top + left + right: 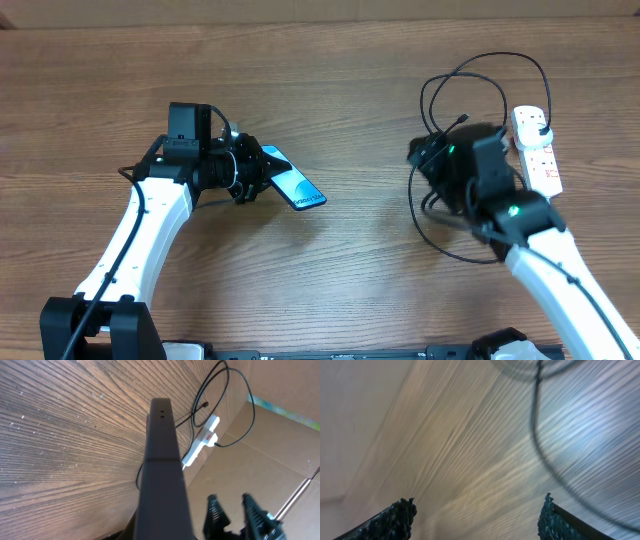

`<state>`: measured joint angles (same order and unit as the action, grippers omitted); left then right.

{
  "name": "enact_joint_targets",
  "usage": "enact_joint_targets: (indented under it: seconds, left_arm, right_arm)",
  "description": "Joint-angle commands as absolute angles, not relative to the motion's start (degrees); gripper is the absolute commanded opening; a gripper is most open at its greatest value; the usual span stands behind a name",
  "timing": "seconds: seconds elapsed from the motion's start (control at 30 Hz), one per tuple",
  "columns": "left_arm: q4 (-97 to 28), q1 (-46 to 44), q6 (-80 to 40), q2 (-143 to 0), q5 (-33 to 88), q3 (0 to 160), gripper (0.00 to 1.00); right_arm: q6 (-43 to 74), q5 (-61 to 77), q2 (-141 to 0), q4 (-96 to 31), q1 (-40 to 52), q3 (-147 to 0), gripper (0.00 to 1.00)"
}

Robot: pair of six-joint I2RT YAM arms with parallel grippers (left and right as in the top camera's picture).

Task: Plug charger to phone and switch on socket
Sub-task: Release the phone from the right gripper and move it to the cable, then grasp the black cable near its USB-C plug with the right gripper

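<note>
You are on the first step, bringing connector and phone together. Your left gripper is clamped on the slim, black-edged phone with the blue-teal screen. It holds the phone tilted over the brown wood-grain table, free end toward the middle. Your right gripper hangs over the loops of the long thin black charger cable. Its fingers are spread wide with nothing between them. The white elongated power strip with red switches lies just beyond, at the far right.

As I judge it, the next move is to bring the right gripper down on the cable close behind its small connector tip. Pinch there so the end stays stiff, then line it up with the phone's port. Keep the left grip firm, because slack cable may tug the tip sideways.

The overhead view gives you the layout, but the right arm hides part of the cable. The left wrist view shows the phone edge-on. Beyond it you see the power strip and what looks like the cable's free tip lying on the wood. The right wrist view is blurred. It shows only its own toothed fingertips far apart and a smear of cable, with neither phone nor strip. No view tells you whether the switch is on.
</note>
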<state>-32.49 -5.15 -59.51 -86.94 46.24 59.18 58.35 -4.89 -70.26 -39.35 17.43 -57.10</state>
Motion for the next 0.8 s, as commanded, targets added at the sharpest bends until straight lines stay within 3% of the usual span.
enact_joint_targets:
  seconds: [0.0,0.3,0.53,0.77]
  left_arm:
    - [-32.38,-5.28,-57.80,-86.35,47.22,60.36,0.05]
    - [-32.53,-5.28,-57.82,-86.37,47.40,60.36,0.04]
    - [-32.62,-5.28,-57.82,-86.37,47.44,60.36,0.04]
    - [-33.08,-5.28,-57.84,-86.35,47.62,60.36,0.04]
  right_arm:
    - [51.53,-6.46,-75.83,-40.58,12.88,-61.82,0.81]
    - [42.85,-6.46,-98.94,-44.66,4.58,-77.14,0.66]
    - [41.93,-8.32,-114.69,-46.48,2.94,-89.67,0.61]
    - [43.38,-11.99,-122.61,-41.08,2.87,-90.76,0.59]
